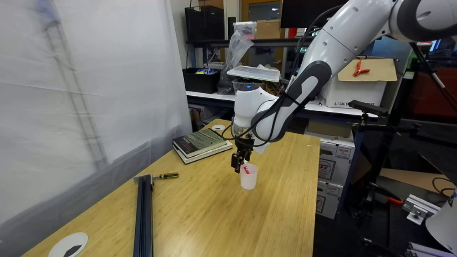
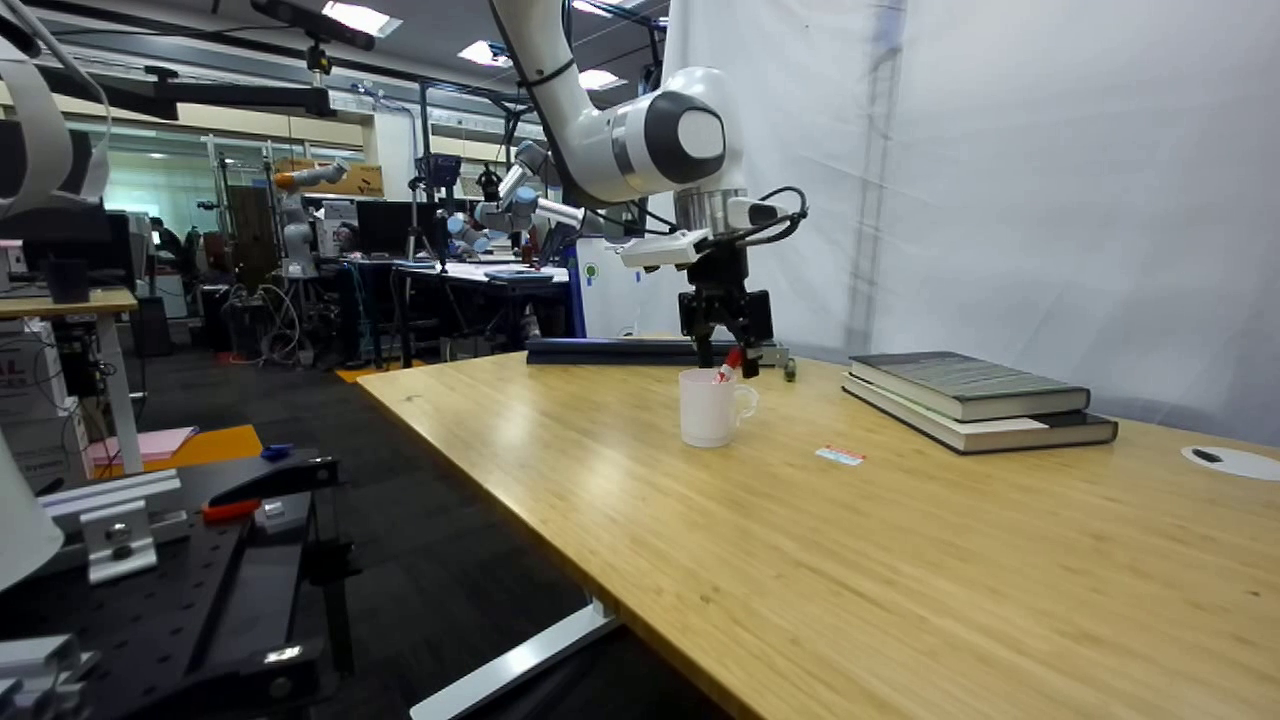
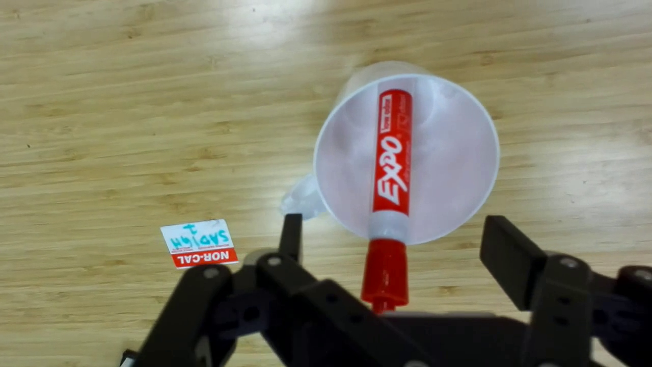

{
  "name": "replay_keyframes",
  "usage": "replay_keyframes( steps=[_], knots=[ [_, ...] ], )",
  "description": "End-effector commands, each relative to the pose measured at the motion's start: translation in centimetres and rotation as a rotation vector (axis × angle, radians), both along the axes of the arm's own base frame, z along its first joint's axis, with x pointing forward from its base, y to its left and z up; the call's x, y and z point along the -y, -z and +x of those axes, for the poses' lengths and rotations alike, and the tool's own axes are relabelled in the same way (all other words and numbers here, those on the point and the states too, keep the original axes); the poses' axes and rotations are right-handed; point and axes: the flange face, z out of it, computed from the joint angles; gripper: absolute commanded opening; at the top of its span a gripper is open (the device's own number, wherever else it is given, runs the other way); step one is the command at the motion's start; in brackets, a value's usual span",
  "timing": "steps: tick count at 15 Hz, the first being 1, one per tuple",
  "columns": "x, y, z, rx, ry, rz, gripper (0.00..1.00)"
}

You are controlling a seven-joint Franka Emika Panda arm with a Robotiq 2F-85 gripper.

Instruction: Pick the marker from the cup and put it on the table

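The white cup (image 1: 249, 181) stands upright on the wood-grain table (image 1: 271, 214); its handle shows in an exterior view (image 2: 745, 402). The red marker (image 3: 391, 163) leans inside the cup (image 3: 453, 168), its red cap sticking out over the rim; it also shows in both exterior views (image 1: 246, 170) (image 2: 730, 366). My gripper (image 3: 397, 244) is open, its fingers apart on either side of the marker's cap without touching it. In an exterior view the gripper (image 2: 728, 362) points down, its fingertips just above rim height. The cap's end is partly hidden by the gripper in the wrist view.
A small label (image 3: 199, 243) lies on the table beside the cup. Two stacked books (image 1: 201, 142), a screwdriver (image 1: 168, 175) and a long dark rail (image 1: 143, 217) lie near the curtain side. White round discs (image 1: 69, 245) sit on the tabletop.
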Motion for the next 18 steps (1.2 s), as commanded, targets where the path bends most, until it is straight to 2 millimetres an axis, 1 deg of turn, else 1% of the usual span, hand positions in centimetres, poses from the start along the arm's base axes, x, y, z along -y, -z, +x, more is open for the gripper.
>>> replay_keyframes(
  steps=[1,9,10,12,15,16,18],
  knots=[
    [0.1,-0.1,0.5,0.008,-0.023,-0.012,0.60],
    [-0.1,0.6,0.5,-0.005,-0.034,-0.013,0.03],
    [-0.1,0.6,0.6,-0.005,-0.034,-0.012,0.00],
    [-0.1,0.6,0.6,-0.006,-0.035,-0.012,0.05],
    [-0.1,0.4,0.7,-0.005,-0.033,-0.012,0.05],
    [0.0,0.1,0.7,-0.006,-0.031,-0.012,0.05],
    [0.0,-1.3,0.7,-0.002,-0.027,-0.014,0.05]
  ],
)
